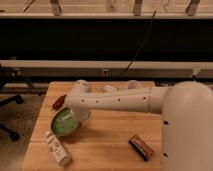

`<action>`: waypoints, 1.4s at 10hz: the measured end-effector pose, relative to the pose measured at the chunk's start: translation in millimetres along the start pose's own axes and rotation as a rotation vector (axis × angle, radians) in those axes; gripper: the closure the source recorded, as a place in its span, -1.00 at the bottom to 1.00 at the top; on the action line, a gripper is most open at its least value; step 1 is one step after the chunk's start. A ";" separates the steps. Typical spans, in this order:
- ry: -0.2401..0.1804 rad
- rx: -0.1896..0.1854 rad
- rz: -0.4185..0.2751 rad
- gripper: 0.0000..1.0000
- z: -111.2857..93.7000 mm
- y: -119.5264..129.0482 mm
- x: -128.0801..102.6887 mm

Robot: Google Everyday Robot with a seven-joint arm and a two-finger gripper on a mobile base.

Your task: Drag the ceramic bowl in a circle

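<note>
The ceramic bowl [64, 124] sits right at the jaws, partly beneath them.

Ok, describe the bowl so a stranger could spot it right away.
On the wooden table, follow the white arm to its tip, where the hand sits at the bowl. It is the only round green thing there; the bottle just in front is white and long, the bar to the right dark and flat.

1. The wooden surface [112, 132] carries several things.
2. The ceramic bowl [64, 123] sits at its left, with the claw [79, 114] at the bowl's right rim.
3. A white bottle [57, 148] lies near-left, just beside the bowl.
4. A dark packet [141, 147] lies near-right.
5. A red-brown object [59, 101] lies far-left.
</note>
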 end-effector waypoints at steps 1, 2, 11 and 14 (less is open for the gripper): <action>0.014 -0.008 0.003 0.61 1.5 -4.5 8.1; 0.028 -0.015 0.010 0.61 3.0 -9.0 16.3; 0.148 -0.056 0.200 0.61 -5.9 25.5 119.9; 0.150 -0.066 0.279 0.61 -2.4 66.2 128.9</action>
